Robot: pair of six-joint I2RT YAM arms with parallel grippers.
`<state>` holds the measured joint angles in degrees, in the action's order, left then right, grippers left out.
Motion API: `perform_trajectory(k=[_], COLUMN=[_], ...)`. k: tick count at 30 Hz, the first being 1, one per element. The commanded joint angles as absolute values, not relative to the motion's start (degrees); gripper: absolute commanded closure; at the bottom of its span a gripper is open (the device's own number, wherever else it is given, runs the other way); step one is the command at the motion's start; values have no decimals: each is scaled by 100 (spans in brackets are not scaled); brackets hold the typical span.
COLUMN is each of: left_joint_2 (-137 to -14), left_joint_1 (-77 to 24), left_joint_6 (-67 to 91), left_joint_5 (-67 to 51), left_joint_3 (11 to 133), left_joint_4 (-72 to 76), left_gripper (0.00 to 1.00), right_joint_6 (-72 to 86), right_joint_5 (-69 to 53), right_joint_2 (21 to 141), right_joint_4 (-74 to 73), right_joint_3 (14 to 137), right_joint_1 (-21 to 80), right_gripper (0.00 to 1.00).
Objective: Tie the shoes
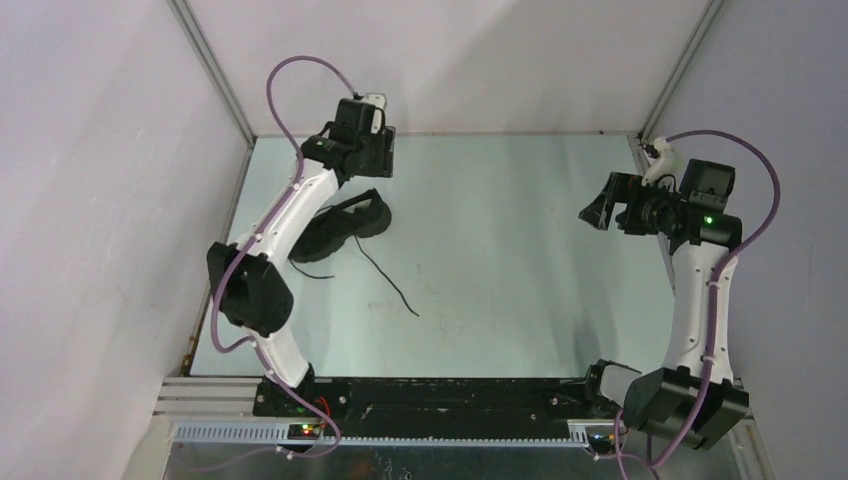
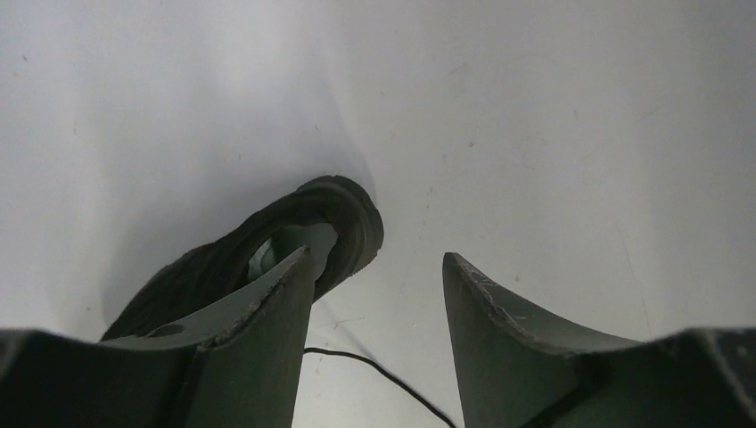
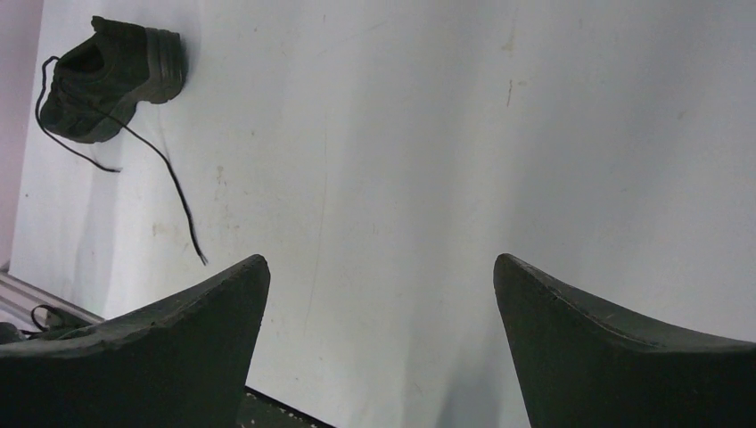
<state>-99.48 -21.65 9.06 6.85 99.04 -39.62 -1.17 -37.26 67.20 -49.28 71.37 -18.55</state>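
Soft light is coming from overhead, leaving the pale desk [image 1: 520, 250] evenly bright in the top view, which is looking sharp throughout. In the left wrist view a wide grey shadow is lying around the sneaker [image 2: 348, 223] toward 9 o'clock, and the near jaws are appearing dark and blurred. The right wrist view is washing out toward 1 o'clock, its jaws equally soft.

black sneaker [image 1: 345, 228], untied laces [image 1: 388, 283] trailing
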Motion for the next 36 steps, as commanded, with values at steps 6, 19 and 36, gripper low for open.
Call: perform_trajectory(k=[6,19,36], left_joint_2=[-10370,-11285,-10819], left_joint_1=[-2180,-2124,-2459], left_joint_6=[1860,1827,343], left_joint_5=[1294,1513,-209], left_joint_3=[9510,9873,10269], left_joint_4=[-3940,-3954,-4559], left_gripper=[44,52,100], right_joint_6=[-149,-80,-48], right_joint_5=[-4080,-4106,-4124], right_joint_2=[6236,5922,5948], right_joint_4=[-4719,-4521,-4460], right_joint_3=[6624,6126,6064], right_joint_1=[-2018,-2304,-2382], right_gripper=[1,1,1])
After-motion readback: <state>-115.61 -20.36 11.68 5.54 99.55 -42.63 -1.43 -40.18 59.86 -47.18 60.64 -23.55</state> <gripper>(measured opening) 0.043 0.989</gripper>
